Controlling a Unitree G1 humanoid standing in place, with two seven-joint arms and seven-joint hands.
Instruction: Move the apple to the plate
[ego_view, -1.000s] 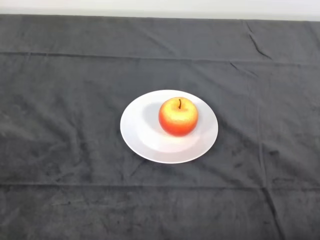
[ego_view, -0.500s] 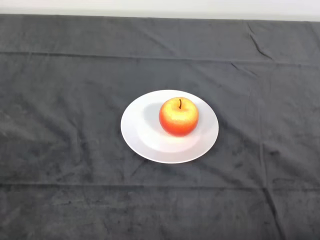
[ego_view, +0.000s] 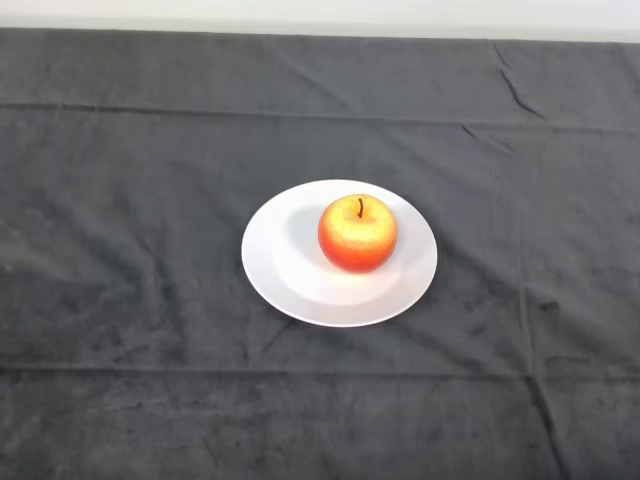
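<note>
A red and yellow apple (ego_view: 357, 234) stands upright, stem up, on a white round plate (ego_view: 280, 262) near the middle of the table. The apple sits a little right of the plate's centre and towards its far side. The plate lies flat on the dark cloth (ego_view: 120, 200).
The dark cloth covers the whole table and has creases, with a fold line running across near the front (ego_view: 300, 372). The table's far edge (ego_view: 320, 32) meets a pale wall at the top.
</note>
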